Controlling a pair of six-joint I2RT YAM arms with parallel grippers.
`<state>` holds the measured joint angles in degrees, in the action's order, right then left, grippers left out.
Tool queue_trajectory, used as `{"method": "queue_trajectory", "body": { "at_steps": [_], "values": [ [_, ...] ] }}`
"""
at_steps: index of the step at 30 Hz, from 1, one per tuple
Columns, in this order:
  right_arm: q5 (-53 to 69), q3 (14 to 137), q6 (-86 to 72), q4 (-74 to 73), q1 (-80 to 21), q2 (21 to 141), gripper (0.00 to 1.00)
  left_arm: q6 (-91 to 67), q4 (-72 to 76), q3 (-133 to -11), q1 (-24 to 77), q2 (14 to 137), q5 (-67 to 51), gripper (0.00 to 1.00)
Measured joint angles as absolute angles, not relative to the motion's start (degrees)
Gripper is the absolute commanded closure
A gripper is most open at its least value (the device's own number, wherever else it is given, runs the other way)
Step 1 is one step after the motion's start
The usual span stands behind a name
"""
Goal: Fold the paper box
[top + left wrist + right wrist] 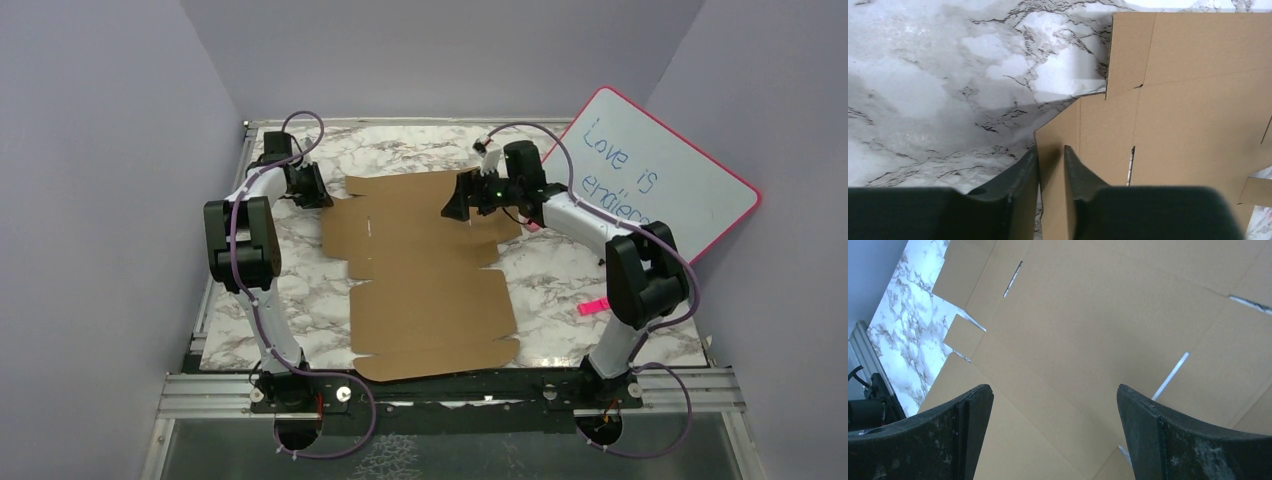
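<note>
The paper box point(425, 270) is a flat brown die-cut cardboard sheet with flaps and slits, lying on the marble table. My left gripper point(320, 190) is at the sheet's far left flap. In the left wrist view its fingers point(1050, 150) are closed to a narrow gap with the edge of that flap point(1053, 165) between them. My right gripper point(457, 205) hovers over the sheet's far right part. In the right wrist view it point(1054, 390) is wide open and empty, with the bare cardboard point(1073, 325) and its slits below.
A pink-rimmed whiteboard point(665, 175) with blue writing leans at the back right, close behind the right arm. A small pink object point(593, 306) lies on the table point(560, 270) by the right arm. Purple walls stand on three sides, and a metal rail point(450, 390) runs along the near edge.
</note>
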<state>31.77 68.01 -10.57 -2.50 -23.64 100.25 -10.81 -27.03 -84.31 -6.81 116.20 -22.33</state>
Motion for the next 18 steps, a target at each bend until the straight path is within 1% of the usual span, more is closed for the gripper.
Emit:
{"method": "queue_trajectory", "body": {
  "at_steps": [3, 8, 14, 18],
  "values": [
    [31.88, 69.32, -9.89, -2.33, -23.64, 101.47, 0.0, -9.28, -27.14, -84.31, -6.81, 116.2, -23.31, 0.9],
    [31.83, 72.05, -7.44, -2.48, -23.64, 102.67, 0.0, -7.55, -26.94, -83.35, -6.79, 114.98, -24.75, 0.98],
    [31.81, 80.4, -0.8, -3.11, -23.64, 105.03, 0.0, -5.98, -26.89, -80.29, -6.48, 109.34, -24.91, 0.99],
    [31.81, 83.15, 5.13, -3.64, -23.64, 105.49, 0.0, -4.01, -26.79, -79.83, -4.75, 105.21, -24.43, 1.0]
  ]
}}
